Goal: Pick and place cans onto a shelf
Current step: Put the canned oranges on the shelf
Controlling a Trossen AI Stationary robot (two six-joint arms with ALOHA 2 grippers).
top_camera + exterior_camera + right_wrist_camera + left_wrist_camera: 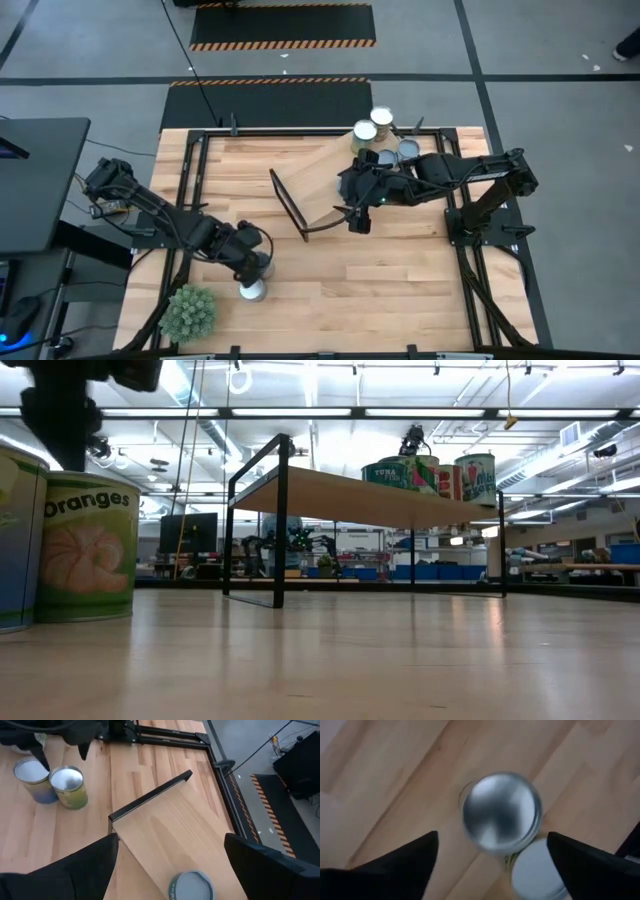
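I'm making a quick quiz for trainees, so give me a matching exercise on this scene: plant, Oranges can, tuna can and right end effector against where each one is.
Things:
1. plant
2. Oranges can
3. tuna can
4. right end effector

Places:
A. standing on the table, below the left end effector
B. open, over the shelf
C. at a table corner, on the left arm's side
D. on top of the shelf

Pairs: 1-C, 2-A, 3-D, 4-B
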